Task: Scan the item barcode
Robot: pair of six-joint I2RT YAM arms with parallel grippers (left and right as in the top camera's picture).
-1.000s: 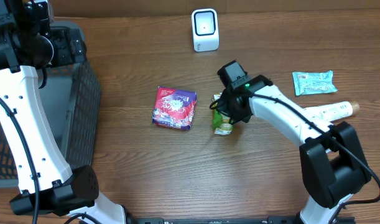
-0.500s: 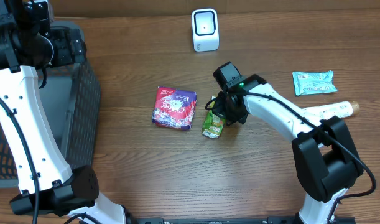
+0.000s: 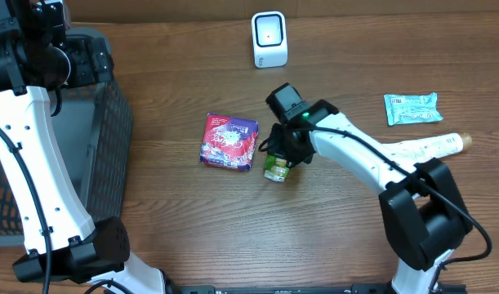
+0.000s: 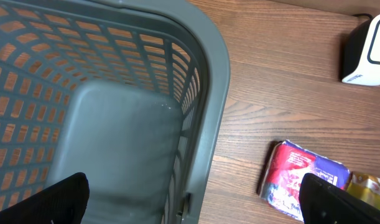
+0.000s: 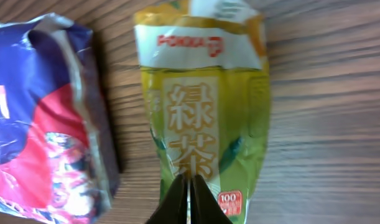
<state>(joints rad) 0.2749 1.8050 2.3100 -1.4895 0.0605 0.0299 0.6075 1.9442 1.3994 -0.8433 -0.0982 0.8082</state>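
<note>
A green tea pouch (image 3: 275, 167) with yellow print sits just right of a red and blue snack packet (image 3: 229, 141) in the middle of the table. My right gripper (image 3: 283, 151) is over the pouch, and in the right wrist view the pouch (image 5: 202, 106) fills the middle of the frame. There my right gripper (image 5: 190, 186) is shut, its tips pinched together on the pouch's lower face. The white barcode scanner (image 3: 269, 38) stands at the back, apart from both. My left gripper (image 4: 205, 205) hangs wide open over the grey basket (image 4: 208, 93), holding nothing.
The grey mesh basket (image 3: 110, 122) takes up the left side. A teal packet (image 3: 412, 108) and a white tube (image 3: 433, 145) lie at the right. The snack packet (image 5: 46, 124) lies close to the pouch's left side.
My right gripper has moved left and slightly toward the front with the green pouch, bringing it close to the red and blue packet. The left arm has not moved.
</note>
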